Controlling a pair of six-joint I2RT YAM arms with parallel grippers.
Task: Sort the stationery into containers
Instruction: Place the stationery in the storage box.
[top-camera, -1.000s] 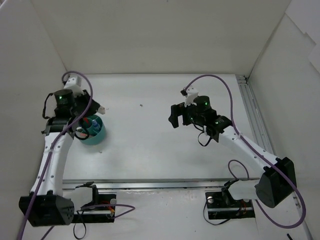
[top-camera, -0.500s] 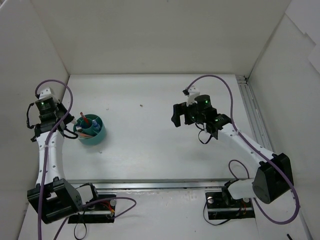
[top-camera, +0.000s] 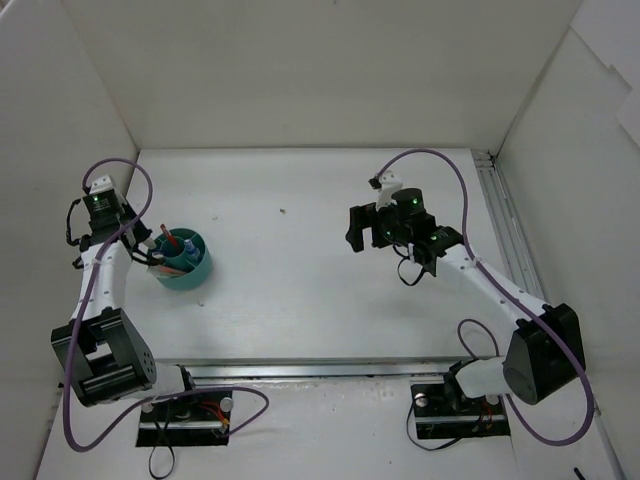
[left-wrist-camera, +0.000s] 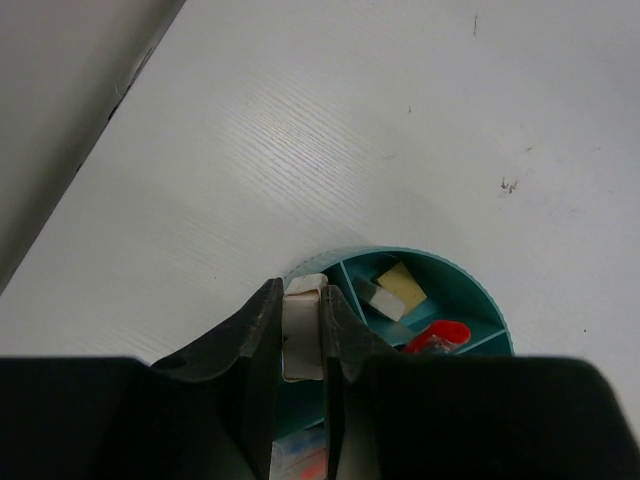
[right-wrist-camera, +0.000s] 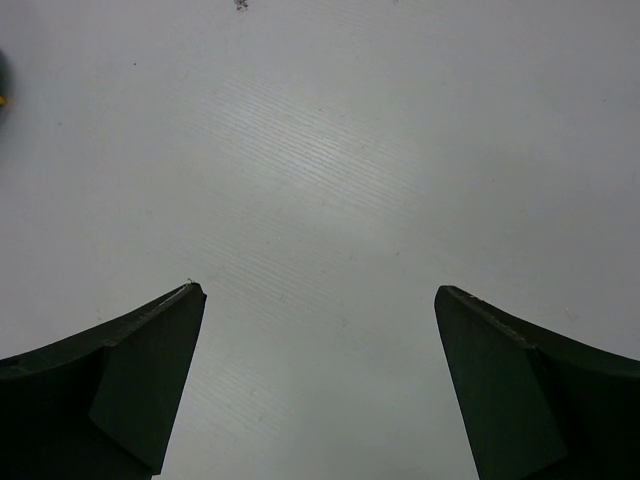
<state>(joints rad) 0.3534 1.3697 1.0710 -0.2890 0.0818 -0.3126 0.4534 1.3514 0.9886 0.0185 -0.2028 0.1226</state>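
The round teal container (top-camera: 184, 262) stands at the left of the table and has divided compartments. In the left wrist view (left-wrist-camera: 470, 300) it holds a yellow eraser (left-wrist-camera: 404, 284), a grey-white eraser (left-wrist-camera: 377, 298) and a red-capped item (left-wrist-camera: 437, 336). In the top view red and blue pens (top-camera: 178, 243) stick up from it. My left gripper (left-wrist-camera: 300, 300) is shut on a white eraser (left-wrist-camera: 302, 322), held over the container's left rim; it also shows in the top view (top-camera: 150, 256). My right gripper (right-wrist-camera: 318, 292) is open and empty above bare table, right of centre in the top view (top-camera: 352, 229).
White walls enclose the table on the left, back and right; the left wall (left-wrist-camera: 60, 120) is close to the left arm. A metal rail (top-camera: 505, 235) runs along the right side. A small dark speck (top-camera: 283, 211) lies on the table.
The left arm swung from over the container out to the left wall side, then settled with its gripper at the container's left rim. The right arm barely moved.
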